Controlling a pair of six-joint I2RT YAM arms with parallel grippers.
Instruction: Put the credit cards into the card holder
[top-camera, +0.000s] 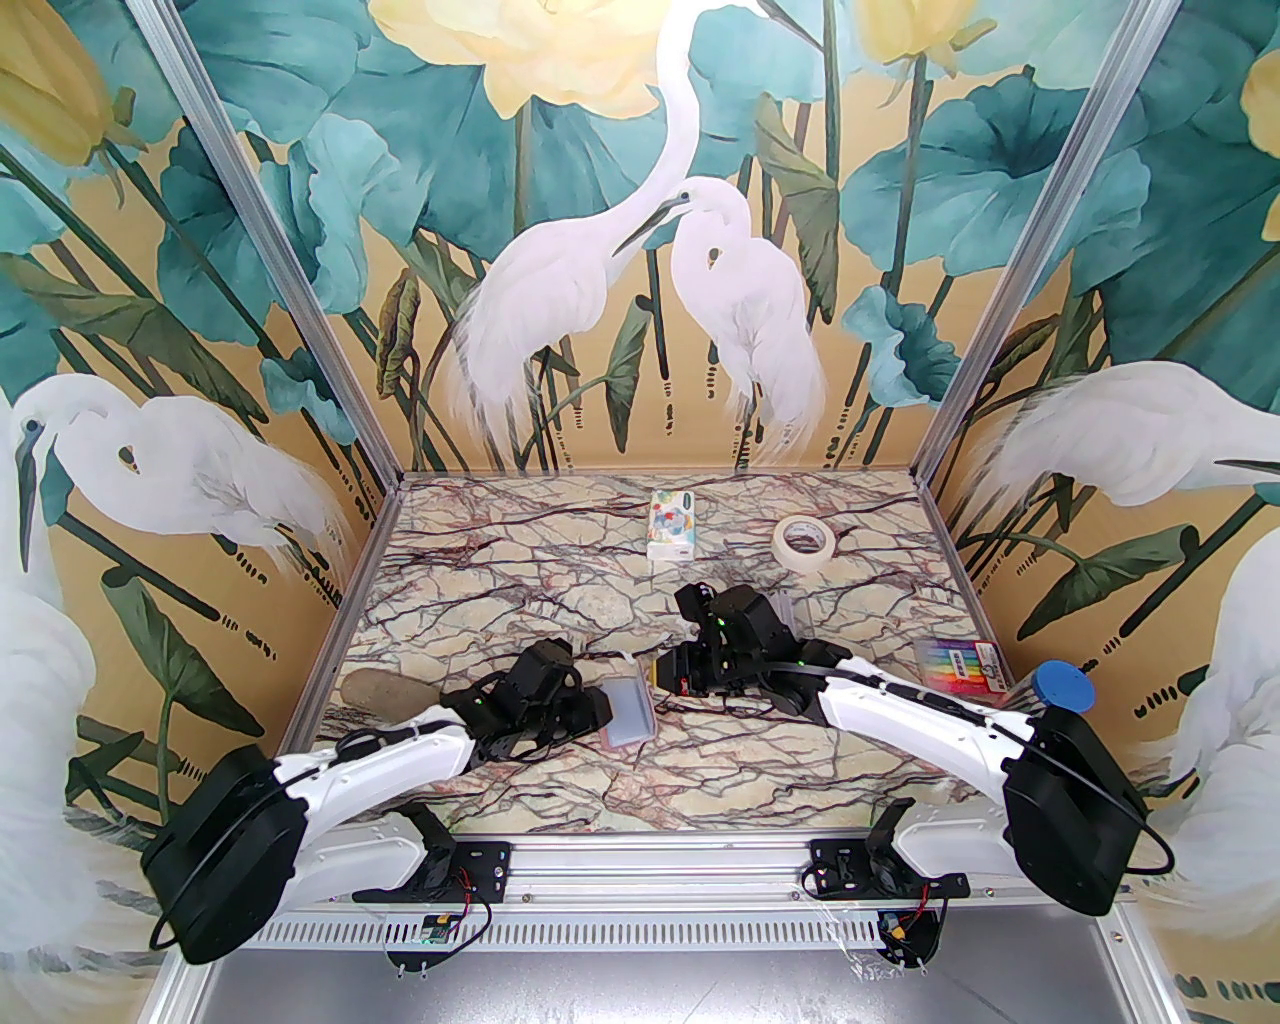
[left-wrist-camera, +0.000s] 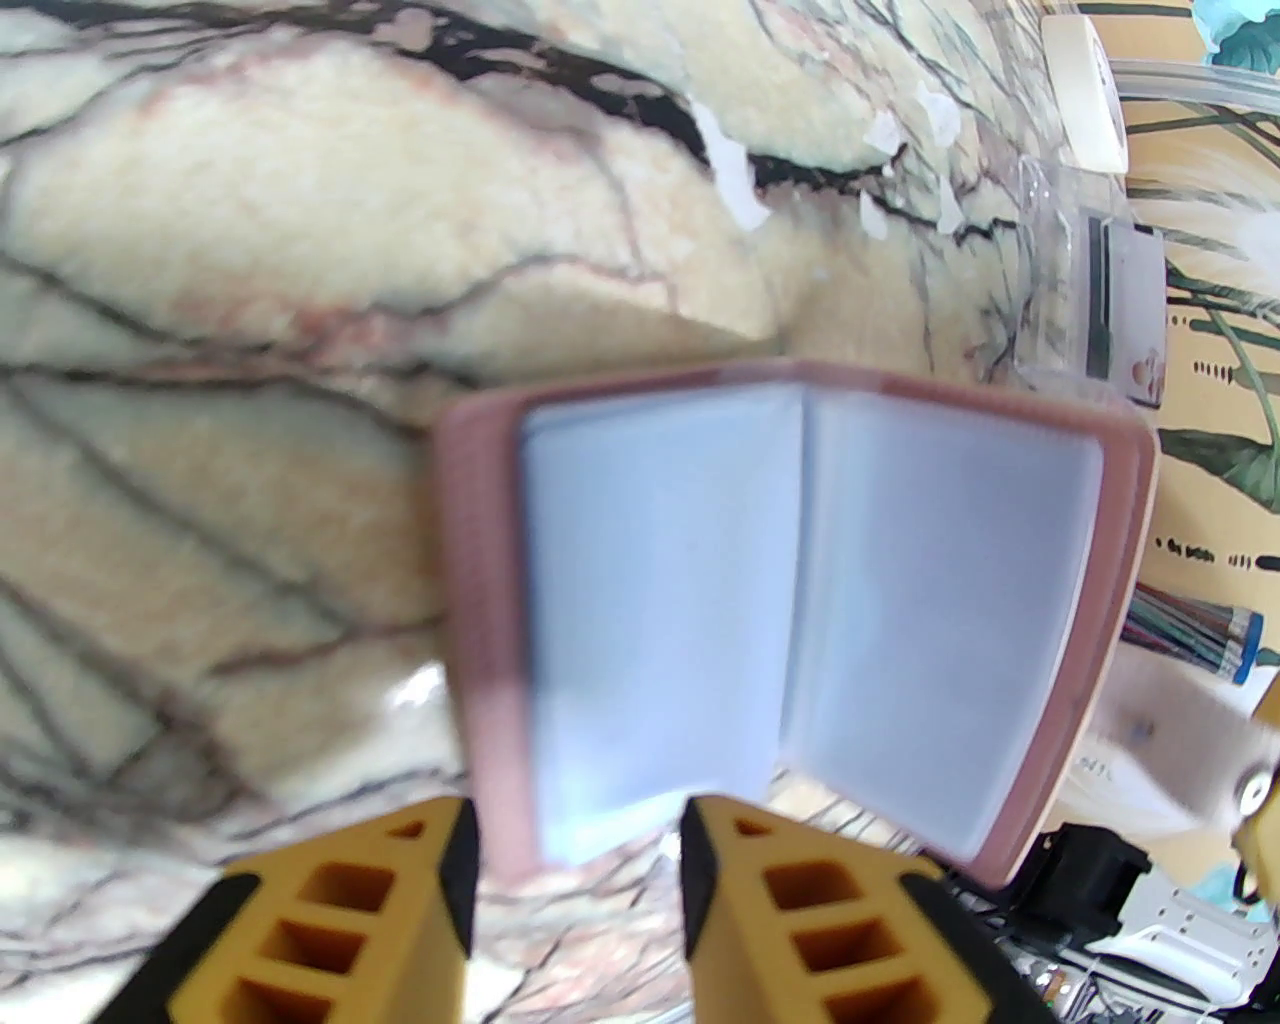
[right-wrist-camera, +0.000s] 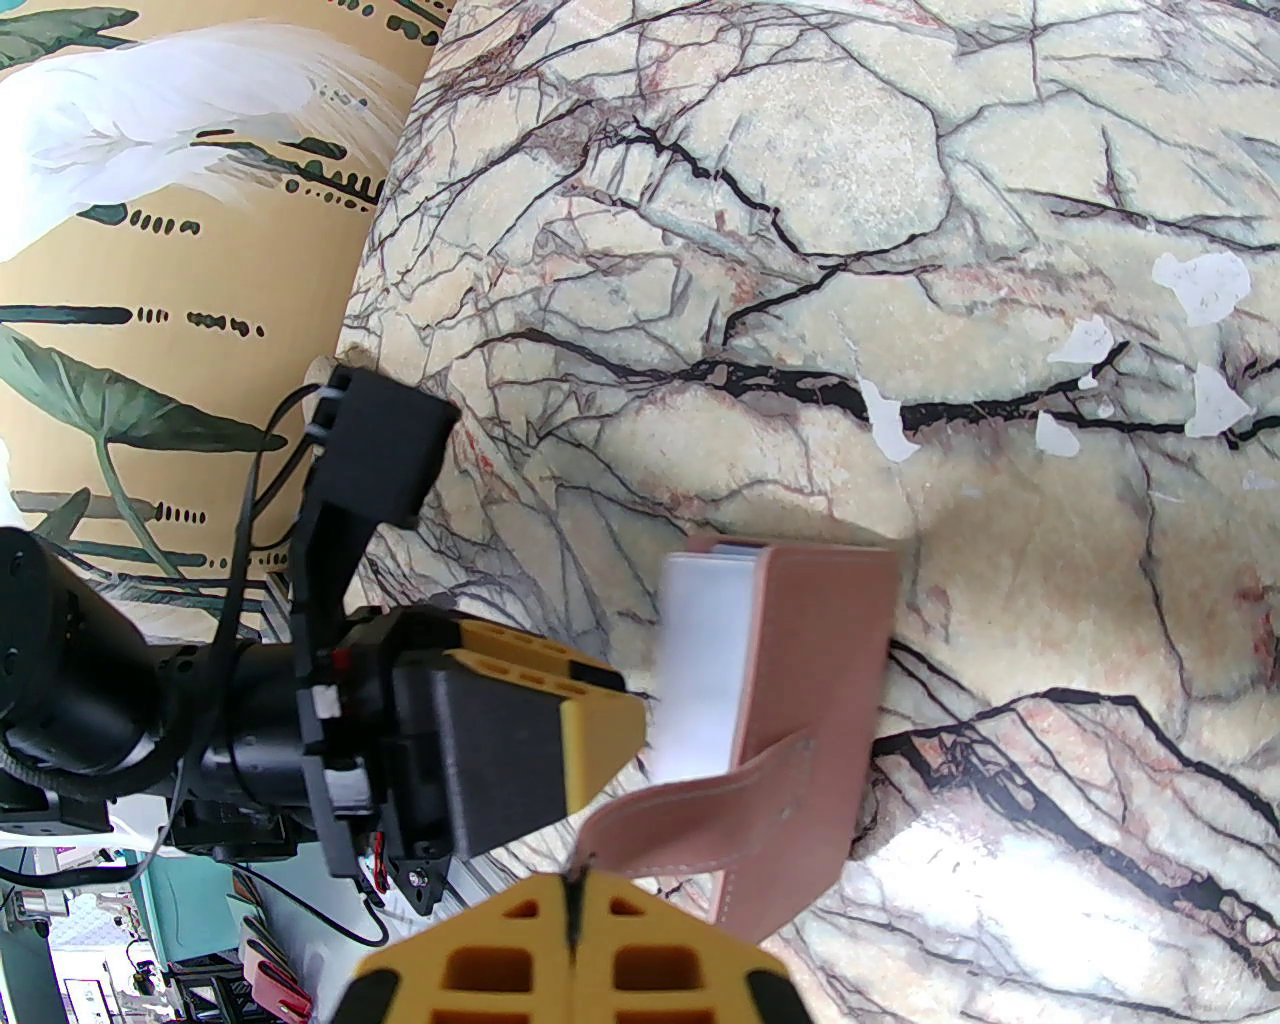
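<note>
**Card holder (top-camera: 630, 712) lies open mid-table between the two arms, held by its strap.**

It is a dusty-pink, leather-like rectangle with stitched edges, spread like a book to show soft, milky pale-blue sleeves. The right gripper (right-wrist-camera: 575, 885) is clamped on the flat strap (right-wrist-camera: 700, 810), and one cover looks raised off the table (top-camera: 560, 560). The left gripper (left-wrist-camera: 578, 830), with yellow ribbed fingers, stands parted, the holder's near edge in the gap and not pinched. The credit cards (left-wrist-camera: 1130, 300), thin and pale with a dark stripe, seem to sit in a clear box (left-wrist-camera: 1050, 250) just behind the right gripper, a short way beyond the holder. The risks I judge: the narrow pinch on the smooth strap could slip and let the cover fold shut. The light holder could also skid on the glossy marbled top, or a stiff card could snag a limp sleeve mouth.
</note>
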